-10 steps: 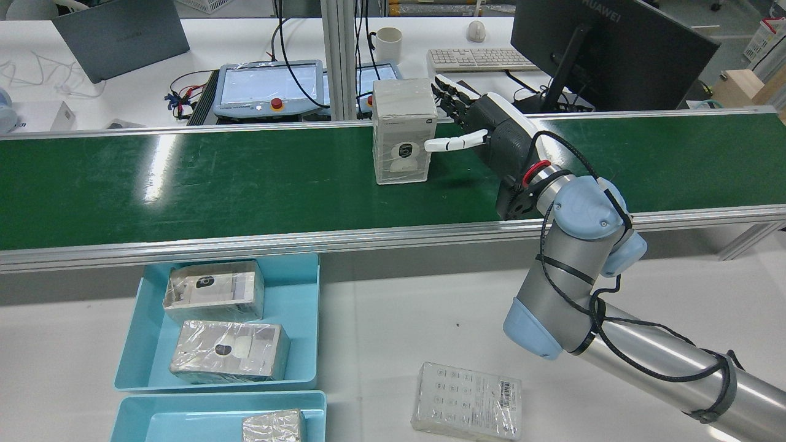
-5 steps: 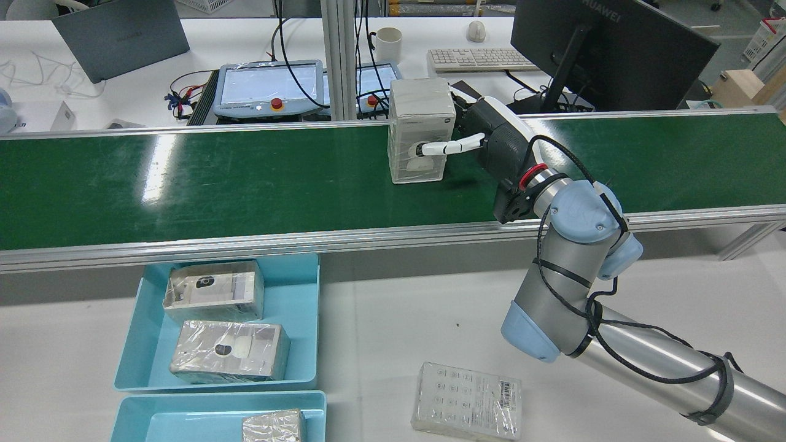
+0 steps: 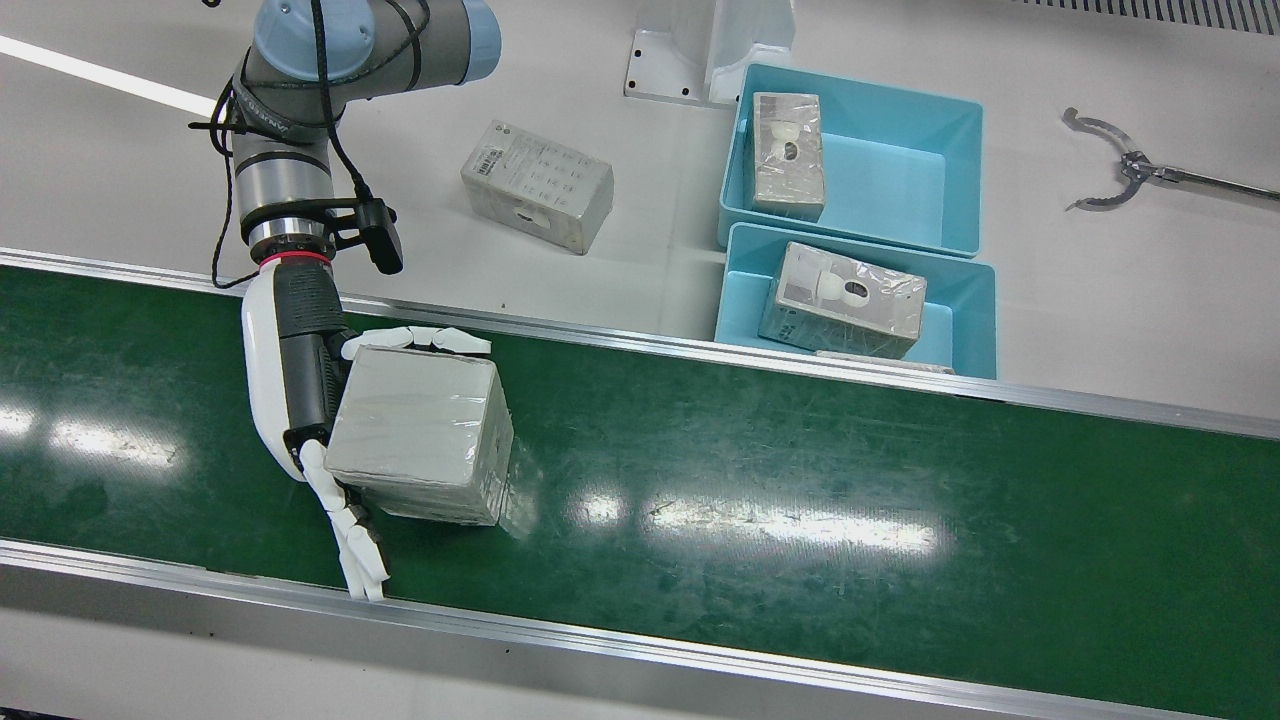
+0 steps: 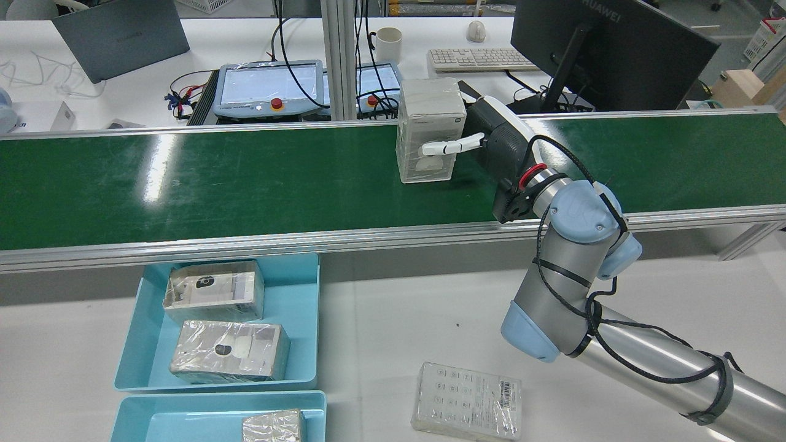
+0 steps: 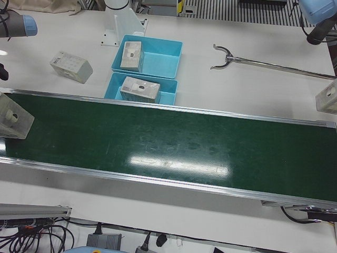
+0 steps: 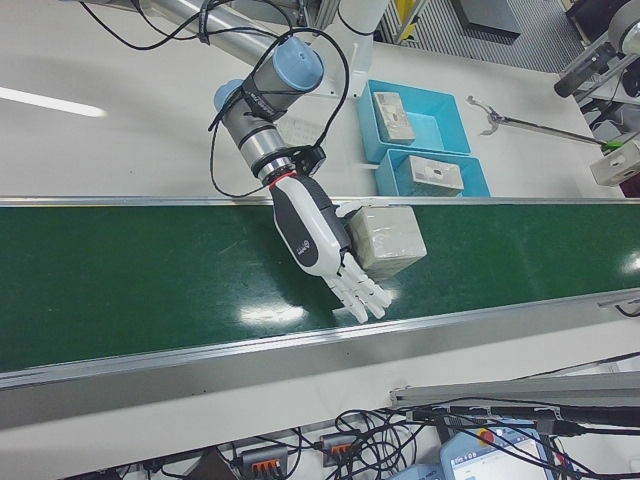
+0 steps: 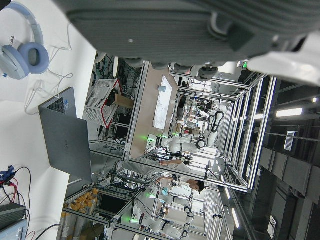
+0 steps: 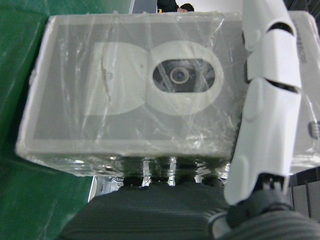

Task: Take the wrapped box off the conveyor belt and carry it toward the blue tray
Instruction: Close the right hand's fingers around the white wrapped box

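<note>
While my right hand (image 3: 300,385) presses its palm against the side of the wrapped box (image 3: 420,432), one white finger (image 4: 443,147) lies across the printed face and the others reach along the far side, past the box's edge, but I am not yet gripping the box between them. My wrist camera shows that printed face close up, a round camera picture under crinkled film, with my finger (image 8: 267,110) laid over its right part. Whether the box's underside touches the belt I cannot tell. It stands upright on the green conveyor belt (image 3: 800,480), about the middle of the belt's width, with my grey and blue right arm (image 4: 565,270) reaching over the near rail. Across the belt's rail, on the white surface (image 4: 399,319), two blue trays (image 3: 940,140) sit side by side, well apart from the box; the nearer-to-belt tray (image 4: 295,294) holds two wrapped boxes, the other holds one. Another wrapped box (image 3: 537,185) lies loose on the surface between my arm and the trays. A metal grabber tool (image 3: 1125,170) lies beyond the trays. My left hand's own camera shows only the dark underside of the hand against the room, so I cannot tell its state
</note>
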